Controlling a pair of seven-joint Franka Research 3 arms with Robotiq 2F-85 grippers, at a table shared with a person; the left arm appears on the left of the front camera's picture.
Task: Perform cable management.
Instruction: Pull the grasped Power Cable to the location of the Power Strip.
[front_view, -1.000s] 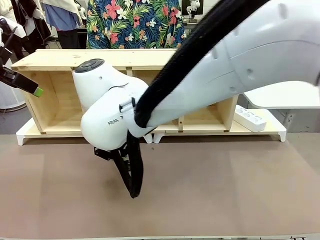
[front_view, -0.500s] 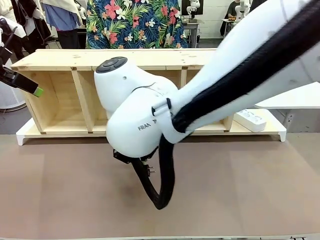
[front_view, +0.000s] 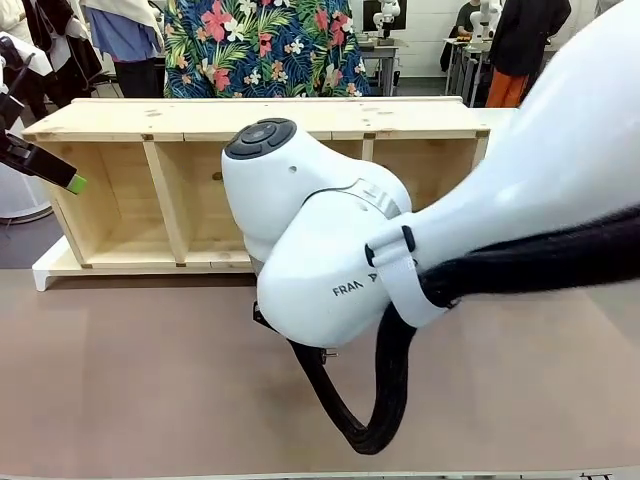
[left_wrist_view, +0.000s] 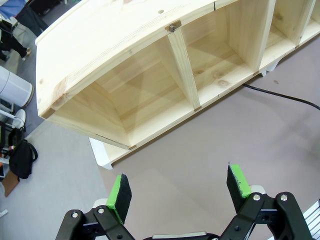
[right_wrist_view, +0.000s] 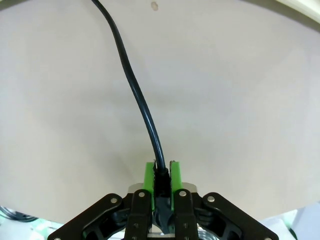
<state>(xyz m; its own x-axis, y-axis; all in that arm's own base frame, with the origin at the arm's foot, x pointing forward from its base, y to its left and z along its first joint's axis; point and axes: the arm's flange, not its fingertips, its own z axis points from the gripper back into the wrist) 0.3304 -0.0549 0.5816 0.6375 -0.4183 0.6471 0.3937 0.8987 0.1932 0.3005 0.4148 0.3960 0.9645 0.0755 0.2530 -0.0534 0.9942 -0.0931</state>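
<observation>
Cable, a long thin black power cord (right_wrist_view: 138, 100): pinched at its near end between the green pads of the right gripper (right_wrist_view: 161, 171), jaws closed almost fully on it. Runs away from the pads in a gentle curve over the matte brown tabletop (right_wrist_view: 240, 100); smooth, round in section, pliant-looking. Plug end in the jaws, metal prongs just showing. Left gripper (left_wrist_view: 180, 187) spread wide, holding nothing, hovering off the left end of the pale pine shelf unit (left_wrist_view: 150, 45).

Likely step: cord grasped, being drawn along the table. Next move probably calls for a steady pull, no snagging on the shelf's white feet (front_view: 42, 272), and slack clear of the thick braided black hose (front_view: 380, 410) under the glossy white right arm (front_view: 320, 260).
</observation>
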